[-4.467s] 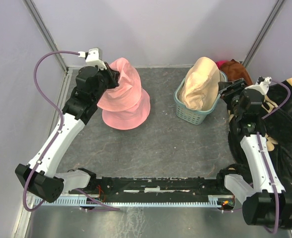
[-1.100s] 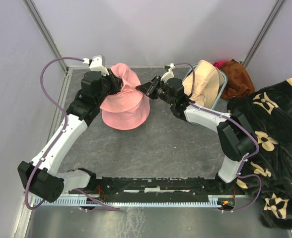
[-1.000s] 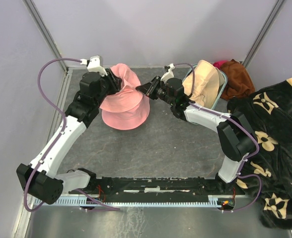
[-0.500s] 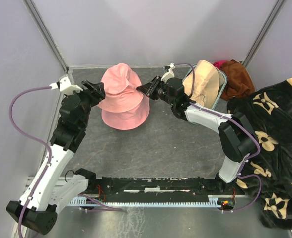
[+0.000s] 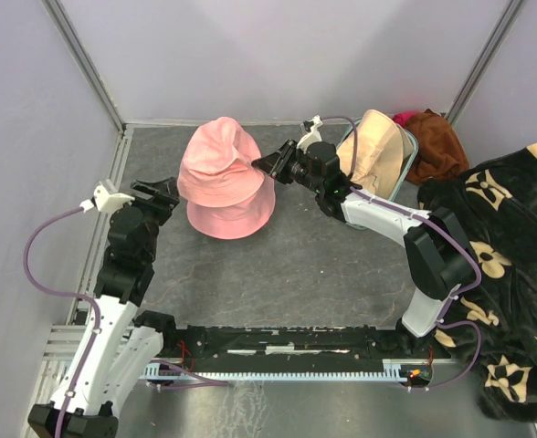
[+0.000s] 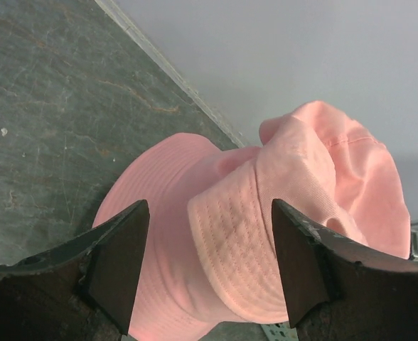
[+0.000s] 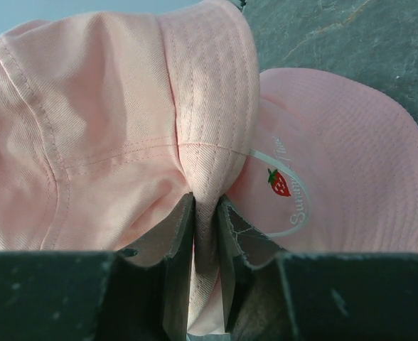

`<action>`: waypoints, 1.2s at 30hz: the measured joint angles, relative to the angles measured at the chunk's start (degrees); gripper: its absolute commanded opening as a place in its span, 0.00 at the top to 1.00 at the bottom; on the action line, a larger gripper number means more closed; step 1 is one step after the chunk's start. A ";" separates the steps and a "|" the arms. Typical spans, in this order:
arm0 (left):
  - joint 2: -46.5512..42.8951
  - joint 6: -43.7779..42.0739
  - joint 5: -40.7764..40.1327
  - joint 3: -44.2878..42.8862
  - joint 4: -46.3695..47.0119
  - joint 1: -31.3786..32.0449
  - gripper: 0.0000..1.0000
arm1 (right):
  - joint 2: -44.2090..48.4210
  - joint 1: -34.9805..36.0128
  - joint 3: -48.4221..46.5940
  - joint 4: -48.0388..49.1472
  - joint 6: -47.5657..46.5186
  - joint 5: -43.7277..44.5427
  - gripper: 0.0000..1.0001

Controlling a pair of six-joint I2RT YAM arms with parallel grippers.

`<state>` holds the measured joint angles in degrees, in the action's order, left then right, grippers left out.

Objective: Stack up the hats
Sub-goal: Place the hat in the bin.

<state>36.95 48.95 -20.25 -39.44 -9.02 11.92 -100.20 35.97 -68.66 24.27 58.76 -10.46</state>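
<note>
Two pink hats are one above the other at the back left of the table, the upper pink hat [image 5: 215, 162] hanging crooked over the lower pink hat [image 5: 234, 215]. My right gripper [image 5: 267, 166] is shut on a fold of the upper hat's brim [image 7: 207, 142]; the fold fills the narrow gap between its fingers. The lower hat [image 7: 351, 163] shows a strawberry logo. My left gripper [image 5: 162, 193] stands open, apart from the hats on their left, with both hats [image 6: 315, 170] ahead of its spread fingers [image 6: 120, 263]. A beige hat [image 5: 375, 151] stands in the teal basket [image 5: 409, 155].
A rust-brown cloth [image 5: 433, 133] lies behind the basket in the back right corner. A black blanket with beige flowers [image 5: 510, 274] covers the right side. Walls close in at the back and along both sides.
My left gripper opened, let go of the upper pink hat and drew back toward the near left. The hat stayed up above the lower one. The right gripper kept its hold.
</note>
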 measured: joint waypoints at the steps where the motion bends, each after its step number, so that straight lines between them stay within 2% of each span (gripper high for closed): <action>1: -0.68 0.98 0.13 0.74 0.02 -0.39 0.23 | 0.02 0.00 0.00 0.00 -0.02 0.00 0.74; 11: -4.90 11.76 5.51 9.03 5.53 -4.09 0.22 | 0.20 0.00 -0.52 -1.33 -0.13 -0.02 0.74; 16: -4.63 18.10 11.32 14.99 13.03 -7.39 0.22 | 0.39 0.00 -0.52 -1.70 -0.28 -0.02 0.74; 19: -3.23 22.34 15.47 18.53 18.03 -10.14 0.18 | 0.39 0.00 -0.52 -1.75 -0.33 -0.02 0.73; 24: -1.09 27.98 20.09 22.10 25.70 -12.28 0.17 | 0.39 0.00 -0.52 -1.75 -0.33 -0.02 0.73; 36: -0.59 36.02 21.81 26.71 41.18 -12.87 0.19 | 0.39 0.04 -0.55 -1.79 -0.35 -0.02 0.74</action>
<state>36.36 84.97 1.56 -12.73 32.16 -0.95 -99.81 36.01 -69.21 22.48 58.41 -10.48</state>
